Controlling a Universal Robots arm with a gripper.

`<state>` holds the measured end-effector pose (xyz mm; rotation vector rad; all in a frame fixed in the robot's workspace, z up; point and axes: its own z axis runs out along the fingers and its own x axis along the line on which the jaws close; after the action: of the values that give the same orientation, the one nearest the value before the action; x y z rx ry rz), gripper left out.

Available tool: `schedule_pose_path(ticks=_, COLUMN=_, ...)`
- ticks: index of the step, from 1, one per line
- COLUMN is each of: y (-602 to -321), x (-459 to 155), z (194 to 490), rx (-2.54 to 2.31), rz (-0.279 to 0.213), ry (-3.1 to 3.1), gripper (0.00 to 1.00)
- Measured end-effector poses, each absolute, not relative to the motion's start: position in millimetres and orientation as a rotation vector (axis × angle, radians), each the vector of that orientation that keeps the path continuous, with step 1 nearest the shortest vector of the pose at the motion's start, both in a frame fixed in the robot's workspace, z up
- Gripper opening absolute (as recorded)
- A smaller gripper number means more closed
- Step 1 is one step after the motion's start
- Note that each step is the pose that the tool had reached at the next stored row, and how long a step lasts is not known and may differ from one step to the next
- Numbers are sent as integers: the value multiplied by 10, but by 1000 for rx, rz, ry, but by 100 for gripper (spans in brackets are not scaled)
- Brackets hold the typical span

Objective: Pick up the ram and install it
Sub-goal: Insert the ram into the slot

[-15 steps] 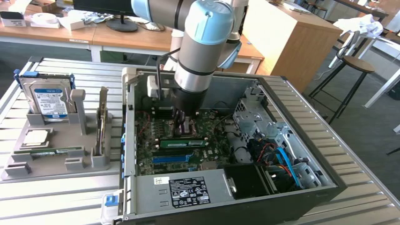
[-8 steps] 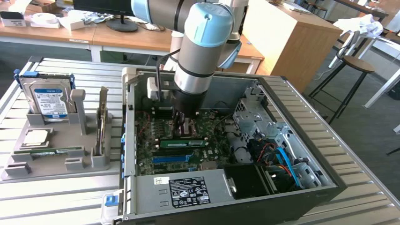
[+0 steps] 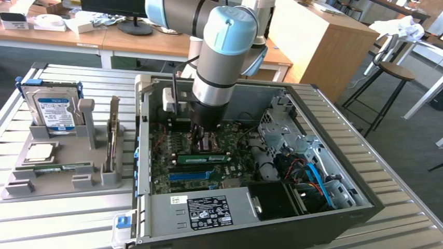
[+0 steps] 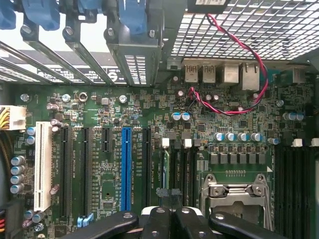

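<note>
1. Over the open computer case (image 3: 318,171), we see the arm reaching down so that the gripper (image 3: 201,136) sits low above the motherboard (image 4: 99,164), towards the far side of the board in the exterior view.
2. Its jaws are clenched together, and in the wrist view a thin green edge stands in a memory slot right in front of the fingertips (image 4: 169,219); we cannot tell whether they touch it.
3. We take the green stick lying across the board in the exterior view to be the ram (image 3: 204,158), already seated in its slot just near of the gripper.
4. On the exterior view's left, the grey holder tray (image 3: 62,179) carries the hard drive (image 3: 55,111) and a square processor chip (image 3: 40,151).
5. We judge the task far along: the pick-up looks done and the stick is in place. Whether it is pressed fully home and its latches shut, we cannot tell.
</note>
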<state>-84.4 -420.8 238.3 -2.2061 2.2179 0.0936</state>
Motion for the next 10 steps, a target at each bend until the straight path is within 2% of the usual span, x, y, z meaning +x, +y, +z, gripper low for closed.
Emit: schedule_pose_path(ticks=10, y=-4215, x=-844, z=2361, rx=-2206, rz=94, ry=2218, gripper=10)
